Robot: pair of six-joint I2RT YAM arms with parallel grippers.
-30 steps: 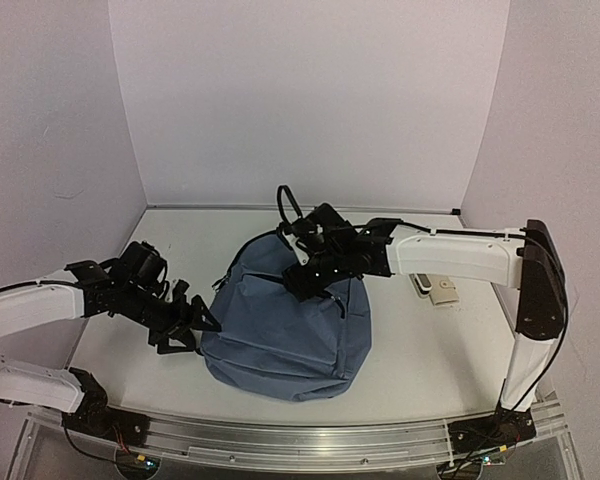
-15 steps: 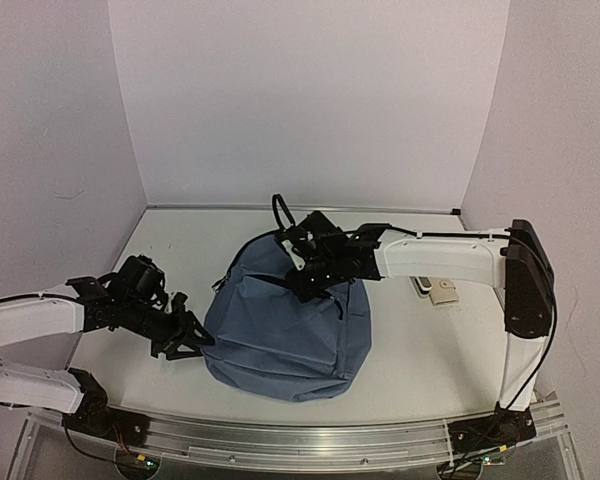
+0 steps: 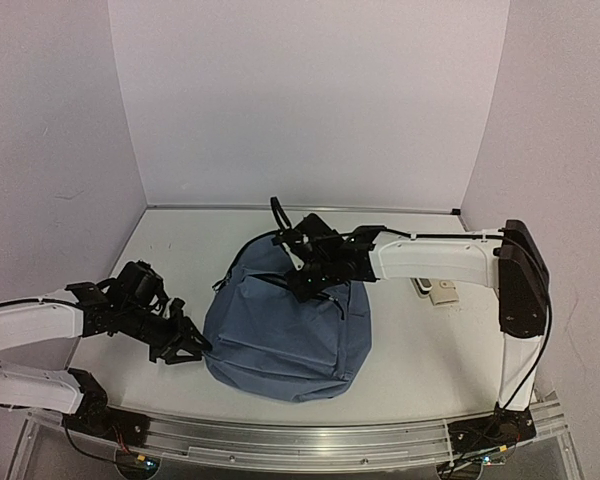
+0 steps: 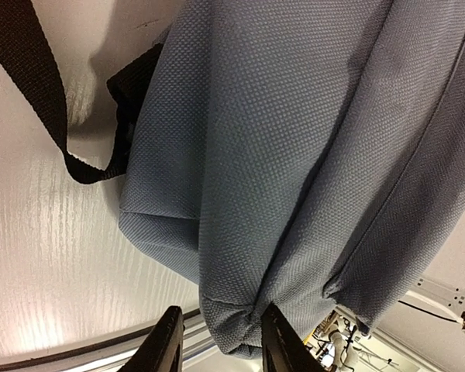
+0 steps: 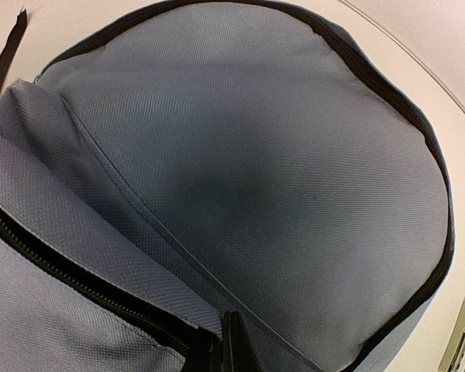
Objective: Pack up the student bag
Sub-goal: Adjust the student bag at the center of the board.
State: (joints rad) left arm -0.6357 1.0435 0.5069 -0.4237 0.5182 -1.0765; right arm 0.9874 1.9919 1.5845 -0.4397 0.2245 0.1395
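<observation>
Left claw (image 4: 217, 341), still open around a corner of the student bag (image 3: 280, 340) near the table's (image 3: 165, 240) left edge; right claw (image 5: 226, 345), closed since earlier, pressed together at its zip (image 5: 77, 279).

Plain pale walls, back wall (image 3: 310, 100), L wall (image 3: 50, 130) & R wall (image 3: 570, 120), box in a white, faintly grained table (image 3: 180, 240) w/ an aluminium rail (image 3: 310, 440) along its near edge, all under soft, even light w/ only weak shadows.
</observation>
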